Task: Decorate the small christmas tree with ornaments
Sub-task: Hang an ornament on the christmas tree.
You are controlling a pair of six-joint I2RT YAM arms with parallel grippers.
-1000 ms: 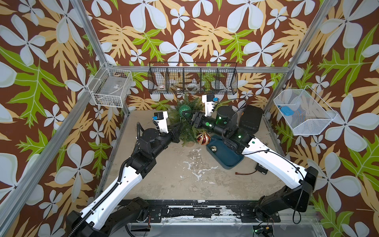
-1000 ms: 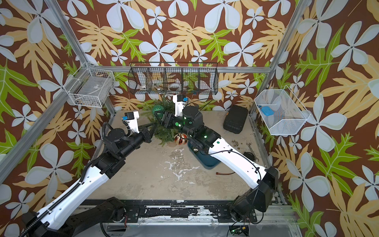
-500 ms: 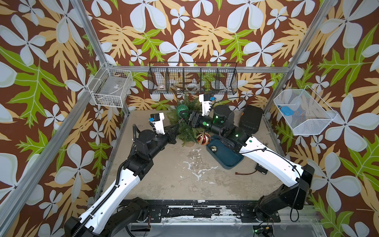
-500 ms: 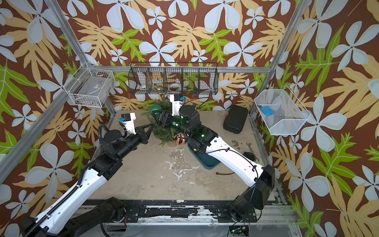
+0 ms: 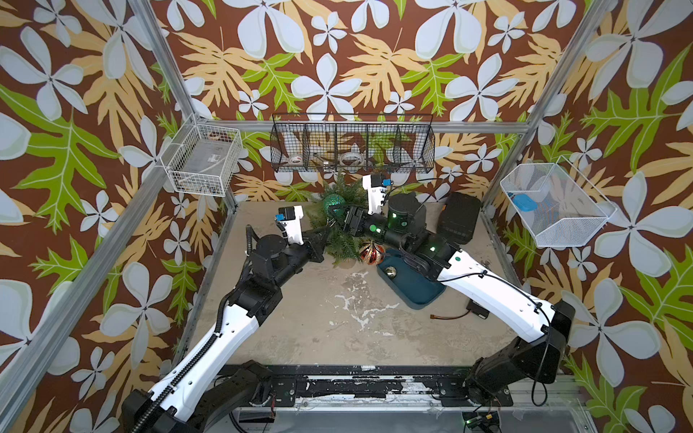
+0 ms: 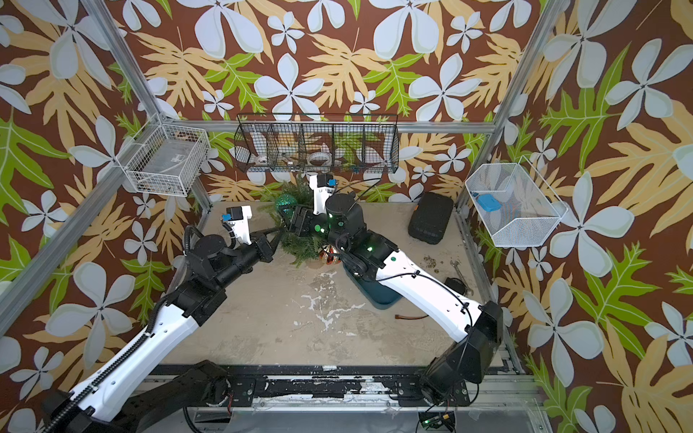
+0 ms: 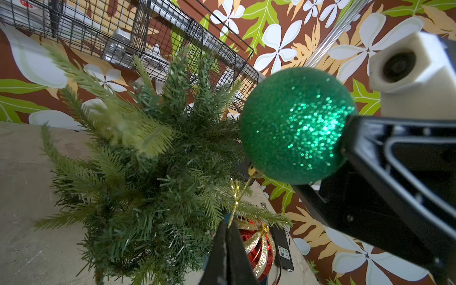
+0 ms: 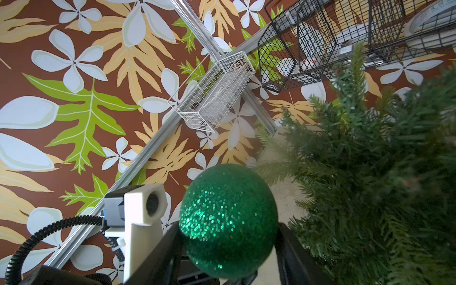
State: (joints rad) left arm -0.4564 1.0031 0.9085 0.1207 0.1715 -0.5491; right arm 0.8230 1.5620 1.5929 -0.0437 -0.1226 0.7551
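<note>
- Green glitter ball (image 5: 333,202) is clamped between my R gripper's (image 8: 229,249) fingers, up by the top of the small christmas tree (image 5: 339,240), which stands mid back edge of the table (image 5: 337,318).
- L gripper (image 7: 228,229) fingers are pressed together, pinching the ball's gold string (image 7: 240,192).
- Progress, my read: green not hung yet. Red-and-gold ornament (image 5: 371,253) sits low at tree front, hung or resting, can't tell. Gold ball (image 5: 391,271) waits in teal tray (image 5: 416,292).
- L wrist view alone shows the string pinch; top views alone show tray w/ gold ball.
</note>
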